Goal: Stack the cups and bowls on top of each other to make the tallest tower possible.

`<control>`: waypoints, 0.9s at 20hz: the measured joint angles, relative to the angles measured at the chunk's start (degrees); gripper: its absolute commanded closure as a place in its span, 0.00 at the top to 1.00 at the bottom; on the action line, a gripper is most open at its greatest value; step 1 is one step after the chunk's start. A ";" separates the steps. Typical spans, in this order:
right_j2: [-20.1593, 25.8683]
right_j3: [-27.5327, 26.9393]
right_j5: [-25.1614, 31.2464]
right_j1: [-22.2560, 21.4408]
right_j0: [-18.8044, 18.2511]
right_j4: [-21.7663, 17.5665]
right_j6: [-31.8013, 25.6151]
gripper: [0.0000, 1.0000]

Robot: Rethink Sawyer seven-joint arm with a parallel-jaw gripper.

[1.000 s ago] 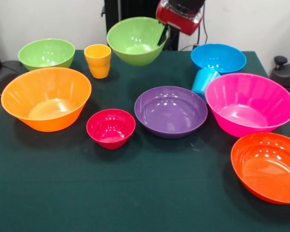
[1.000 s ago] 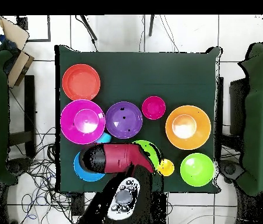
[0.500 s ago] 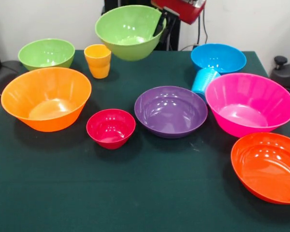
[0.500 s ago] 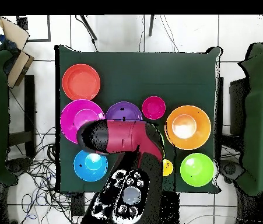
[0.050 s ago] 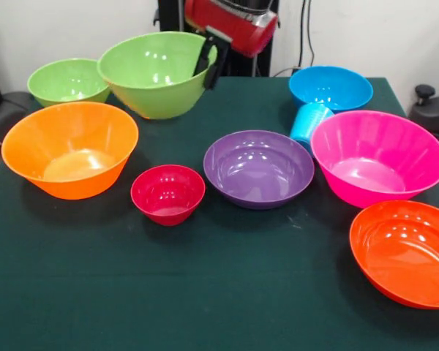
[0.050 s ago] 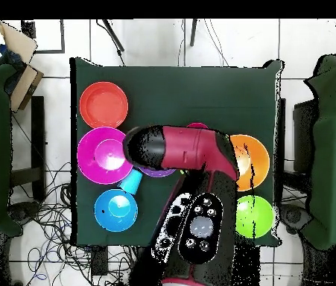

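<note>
In the front view my gripper [image 5: 207, 64] is shut on the rim of a large green bowl [image 5: 155, 73], which hangs tilted above the table's far left. This bowl hides the yellow-orange cup. The light blue cup [image 5: 309, 123] [image 6: 131, 181] leans between the blue bowl [image 5: 331, 88] [image 6: 115, 210] and the pink bowl [image 5: 378, 156] [image 6: 105, 155]. The second green bowl [image 5: 69, 80] [image 6: 254, 216], orange bowl [image 5: 69, 148] [image 6: 254, 160], crimson bowl [image 5: 167, 193], purple bowl [image 5: 258, 168] and red-orange bowl [image 5: 404, 252] [image 6: 103, 105] each stand alone. No tower shows.
In the overhead view the red arm [image 6: 189, 149] covers the table's middle and hides the gripper. The dark green cloth [image 5: 227, 292] is bare along the near edge in the front view. Cables lie on the floor beside the table.
The gripper has carried the large green bowl leftward and lower in the front view, and the bowl now covers the yellow-orange cup. All other bowls and the blue cup stayed put.
</note>
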 measured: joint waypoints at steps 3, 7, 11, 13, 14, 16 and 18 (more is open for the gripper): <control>1.08 -2.24 -0.85 1.54 -1.85 -0.02 0.00 0.00; 2.87 -4.48 -3.14 3.76 -3.83 -0.04 0.00 0.00; 5.80 -6.25 -7.62 7.06 -6.12 -0.08 0.00 0.00; 7.09 -6.56 -9.53 8.78 -6.69 -0.12 0.00 0.00; 7.53 -6.56 -9.93 9.45 -6.68 -0.14 0.00 0.00; 8.28 -6.56 -10.36 10.54 -6.62 -0.17 0.00 0.00; 9.34 -6.56 -10.36 11.66 -6.47 -0.23 0.00 0.00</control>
